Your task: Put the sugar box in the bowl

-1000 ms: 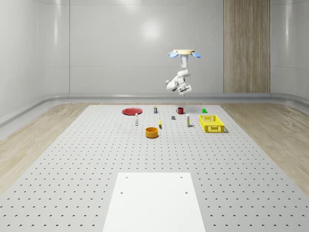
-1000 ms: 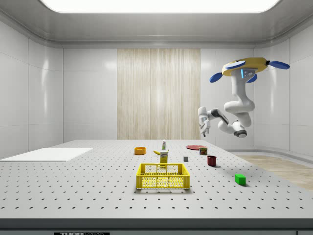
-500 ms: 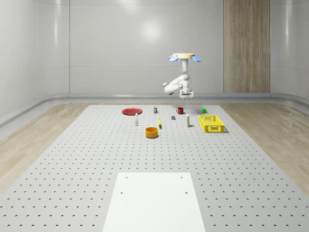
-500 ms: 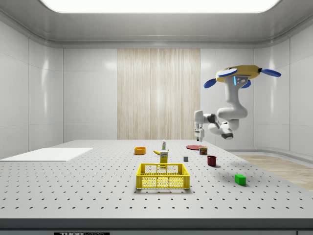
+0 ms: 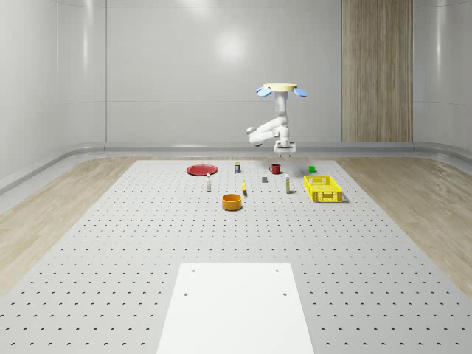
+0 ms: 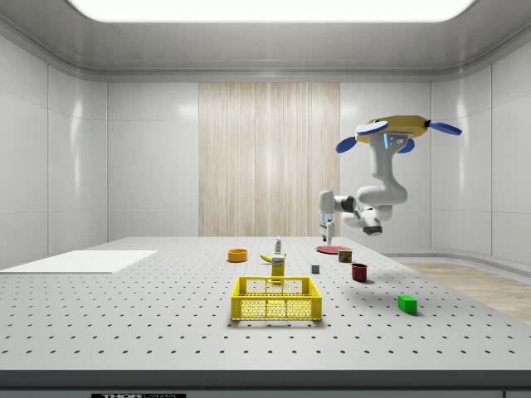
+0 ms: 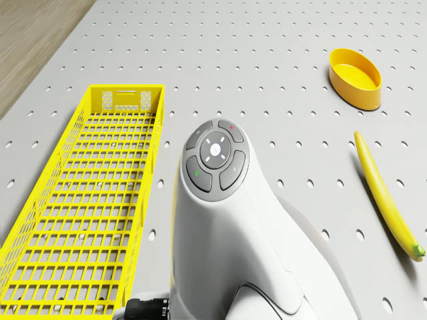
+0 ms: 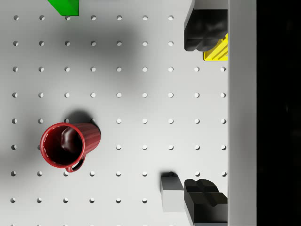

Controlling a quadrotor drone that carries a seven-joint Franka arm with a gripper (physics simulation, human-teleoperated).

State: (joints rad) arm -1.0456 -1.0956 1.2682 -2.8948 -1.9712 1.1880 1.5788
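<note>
Subject: sugar box [image 5: 286, 186]. It stands upright on the perforated table [image 5: 147, 243], just beside the yellow crate [image 5: 323, 189], on the crate's side that faces the orange bowl [image 5: 232, 201]. It touches neither. In the side view the box shows directly behind the crate.

The bowl sits further from the crate than the box does, with nothing in it (confirmed in the drone view). A banana [image 5: 244, 189] lies on the table between the bowl and the crate.

The drone [image 5: 281, 88] hovers well above the table, beyond the crate's far end, roughly over a red mug [image 5: 275, 169]. It rests on nothing.

The gripper [image 5: 284, 150] hangs below the drone and points down at the table, higher than the crate and well clear of it. In the wrist view its two fingers [image 8: 204, 30] stand wide apart with only bare table between them. The mug and a grey cube [image 8: 171, 193] lie below, and the cube is nearer the crate than the mug is.
</note>
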